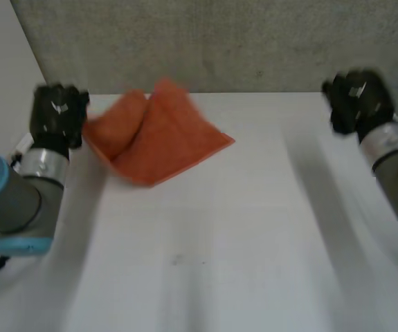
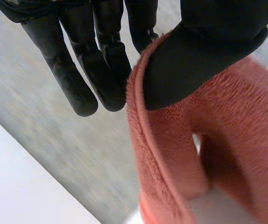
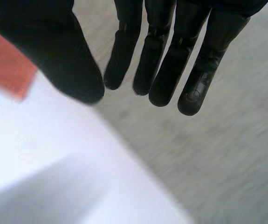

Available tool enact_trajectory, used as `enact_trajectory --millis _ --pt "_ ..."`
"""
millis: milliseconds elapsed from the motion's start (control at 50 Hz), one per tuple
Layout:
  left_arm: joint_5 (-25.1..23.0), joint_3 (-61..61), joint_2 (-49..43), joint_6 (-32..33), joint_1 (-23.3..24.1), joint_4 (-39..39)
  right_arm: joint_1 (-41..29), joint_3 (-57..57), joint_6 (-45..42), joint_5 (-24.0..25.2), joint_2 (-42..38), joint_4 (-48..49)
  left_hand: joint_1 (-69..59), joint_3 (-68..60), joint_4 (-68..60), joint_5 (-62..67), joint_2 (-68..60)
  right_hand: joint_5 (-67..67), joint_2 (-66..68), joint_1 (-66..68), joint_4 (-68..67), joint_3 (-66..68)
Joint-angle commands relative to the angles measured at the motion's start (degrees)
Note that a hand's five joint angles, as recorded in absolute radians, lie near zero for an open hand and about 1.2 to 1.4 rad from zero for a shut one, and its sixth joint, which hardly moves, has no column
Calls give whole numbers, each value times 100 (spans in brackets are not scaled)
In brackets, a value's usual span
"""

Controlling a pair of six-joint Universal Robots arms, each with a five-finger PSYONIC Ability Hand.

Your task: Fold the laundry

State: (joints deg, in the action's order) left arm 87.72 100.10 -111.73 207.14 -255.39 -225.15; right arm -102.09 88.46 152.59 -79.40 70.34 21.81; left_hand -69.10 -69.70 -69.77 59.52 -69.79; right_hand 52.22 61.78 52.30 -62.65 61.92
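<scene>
Precariously, the towel is pinched by its hem in the left hand alone and may be dropped; the right hand is spread empty.

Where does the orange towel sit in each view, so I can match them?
Head view: orange towel on the far side of the white table, beside the left hand.
Left wrist view: towel pinched under that hand's thumb.
Right wrist view: towel corner beside the thumb of the right hand.
Shared landmark: the white table.
</scene>
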Motion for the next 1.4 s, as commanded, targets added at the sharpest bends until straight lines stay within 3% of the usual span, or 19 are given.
enact_trajectory --millis 20,60,120,280,400,660,820,1120,1260,1300,1320,1340,1400 --pt "8 247 -16 10 41 489 -250 233 86 -6 -407 -757 -1090 -1030 -1023 1048 -1021 -2422 -2377 -1429 2464 -2392" --pt "8 247 158 19 50 603 -390 233 348 12 -416 -1063 -1090 -1030 -1023 1048 -1021 -4296 -4252 -3303 4338 -4266" --pt "8 229 527 10 77 822 -600 207 927 3 -355 -1196 -1090 -1030 -1023 1048 -1021 -5222 -5178 -4230 5265 -5192" --pt "25 -104 1546 -16 366 1674 -1119 14 2501 3 -100 -1205 -1090 -1030 -1023 1048 -1021 -5222 -5178 -4230 5265 -5192" --pt "34 -526 2250 -16 744 2360 -1331 -330 3154 -6 -73 -1232 -1090 -1030 -1023 1048 -1021 -5222 -5178 -4230 5265 -5192" --pt "61 -1115 2902 10 1298 2977 -2463 -1559 4400 82 -1451 -1214 -1090 -1030 -1023 1048 -1021 -5222 -5178 -4230 5265 -5192" --pt "52 -958 3200 19 1404 3091 -2658 -2262 4464 -119 -2199 -1188 -1090 -1030 -1023 1048 -1021 -5222 -5178 -4230 5265 -5192" --pt "43 -544 3641 10 1369 3232 -2473 -2351 4437 -94 -2217 -1214 -1090 -1030 -1023 1048 -1021 -5222 -5178 -4230 5265 -5192" --pt "34 -483 3667 10 1334 3205 -2464 -2360 4208 214 -2604 -1223 -1090 -1030 -1023 1048 -1021 -2405 -2361 -1412 2447 -2375" --pt "34 -483 3667 10 1325 3197 -2447 -2404 4130 328 -2762 -1223 -1090 -1030 -1023 1048 -1021 -968 -924 25 1010 -938" --pt "34 -483 3667 10 1325 3188 -2447 -2404 4129 328 -2762 -1223 -1090 -1030 -1023 1048 -1021 -958 -914 34 1001 -928" --pt "34 -483 3667 10 1325 3188 -2421 -2413 4112 328 -2788 -1206 -1090 -1030 -1023 1048 -1021 807 851 1800 -765 837" --pt "34 -483 3667 10 1325 3170 -2228 -2413 4068 232 -2719 -1188 -1090 -1030 -1023 1048 -1021 1778 1822 2770 -1735 1808"
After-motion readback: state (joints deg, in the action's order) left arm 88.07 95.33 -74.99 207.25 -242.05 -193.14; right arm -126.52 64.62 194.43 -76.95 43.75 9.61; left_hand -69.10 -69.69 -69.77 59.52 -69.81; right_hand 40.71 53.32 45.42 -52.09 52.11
